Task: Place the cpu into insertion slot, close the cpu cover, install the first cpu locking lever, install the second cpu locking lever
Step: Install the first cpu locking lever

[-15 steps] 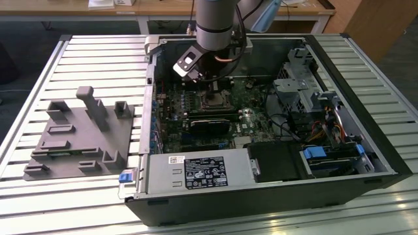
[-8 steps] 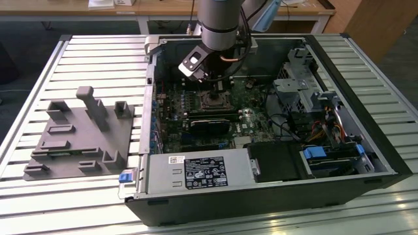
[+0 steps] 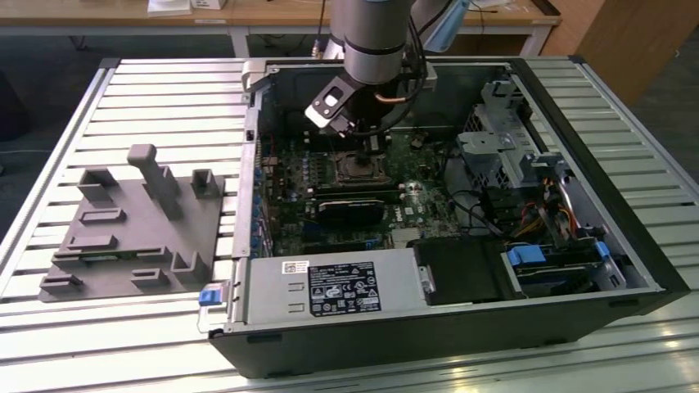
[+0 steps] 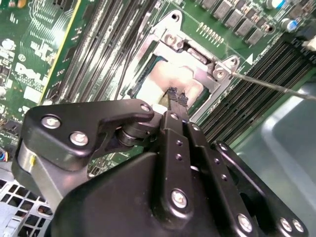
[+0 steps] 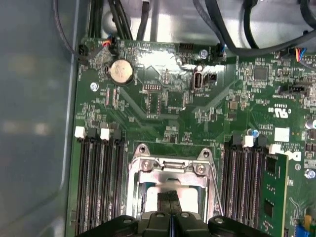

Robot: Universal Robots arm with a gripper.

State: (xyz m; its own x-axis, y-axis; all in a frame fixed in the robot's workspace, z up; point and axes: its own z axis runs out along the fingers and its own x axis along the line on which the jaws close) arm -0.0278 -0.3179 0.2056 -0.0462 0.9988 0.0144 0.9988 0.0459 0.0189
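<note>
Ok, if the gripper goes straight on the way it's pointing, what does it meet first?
Probably the cpu, its pale face seen through the window of the cpu cover. The gripper, fingers shut, aims straight at it in both wrist views. The remaining gap is unclear.

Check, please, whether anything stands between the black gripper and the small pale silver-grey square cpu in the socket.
Nothing visible does. In the second wrist view the black gripper, shut, sits directly over the pale silver-grey square cpu; the thin silver windowed cpu cover only frames it.
</note>
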